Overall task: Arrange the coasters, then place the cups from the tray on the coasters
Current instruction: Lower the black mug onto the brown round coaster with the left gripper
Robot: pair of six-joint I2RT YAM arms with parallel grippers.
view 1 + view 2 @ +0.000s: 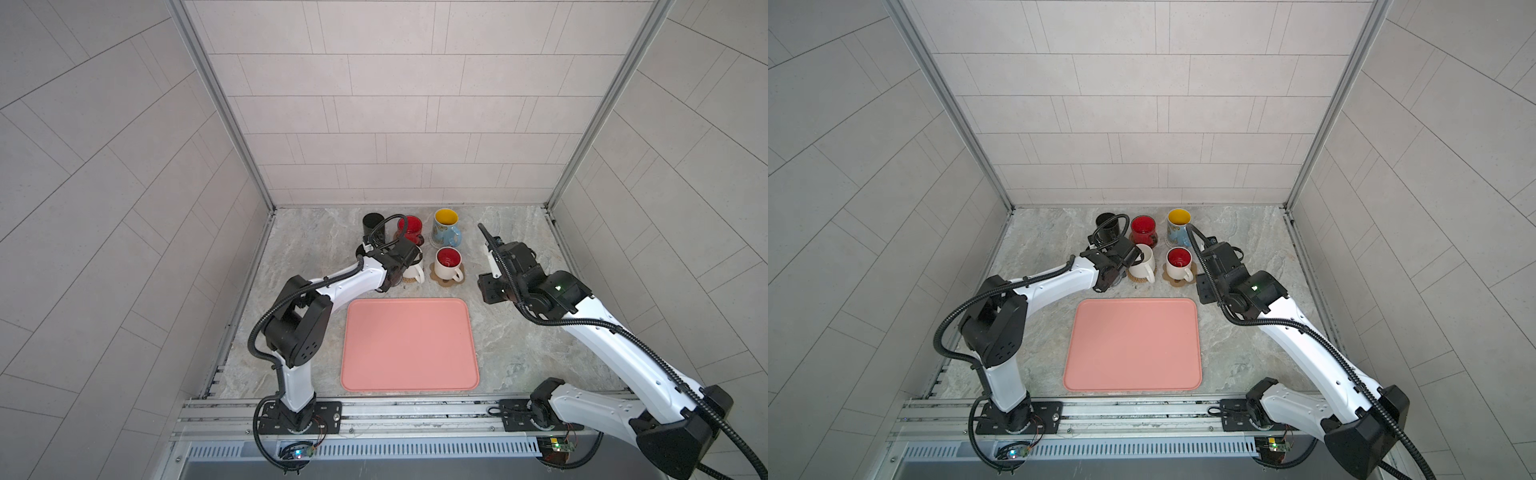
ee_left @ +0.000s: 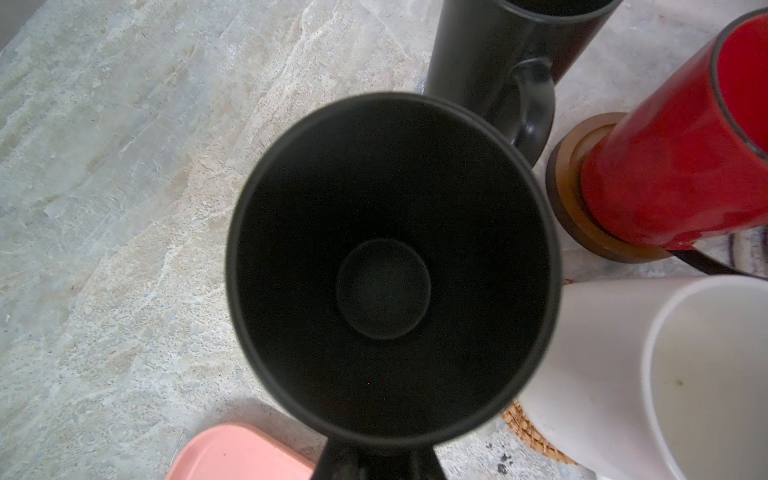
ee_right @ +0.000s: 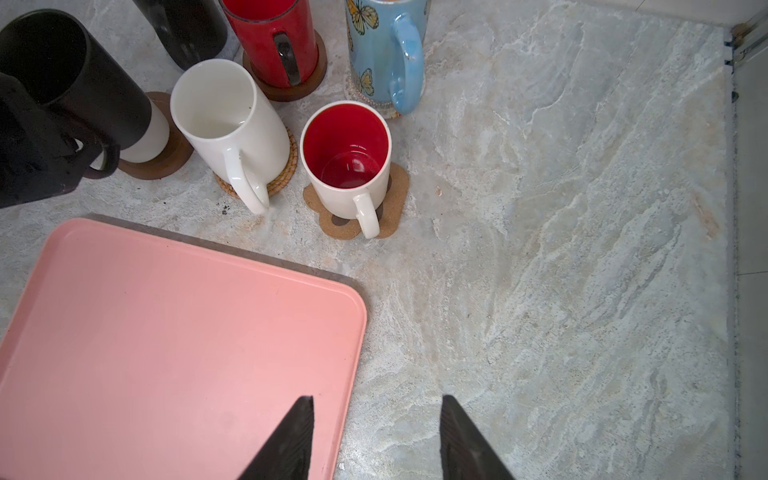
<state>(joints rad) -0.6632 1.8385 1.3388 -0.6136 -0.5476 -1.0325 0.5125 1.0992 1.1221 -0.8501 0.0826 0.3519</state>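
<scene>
My left gripper (image 2: 376,457) is shut on the handle of a black cup (image 2: 390,266), whose pale lower end hangs over a brown disc coaster (image 3: 166,153); whether it rests there I cannot tell. Behind it stand a second black cup (image 1: 372,227), a red cup (image 1: 410,229) on a brown disc (image 2: 569,199) and a light blue cup (image 1: 446,228). The white cup (image 1: 1144,264) stands on a rattan coaster (image 3: 278,183), and the white cup with red inside (image 1: 448,262) on a paw coaster (image 3: 395,195). My right gripper (image 3: 376,399) is open with nothing in it, over the far right corner of the pink tray (image 1: 409,345).
The tray holds nothing. Grey marble table (image 1: 519,332) lies bare to the right of the cups, and tiled walls close in the back and both sides. A metal rail (image 1: 374,415) runs along the front edge.
</scene>
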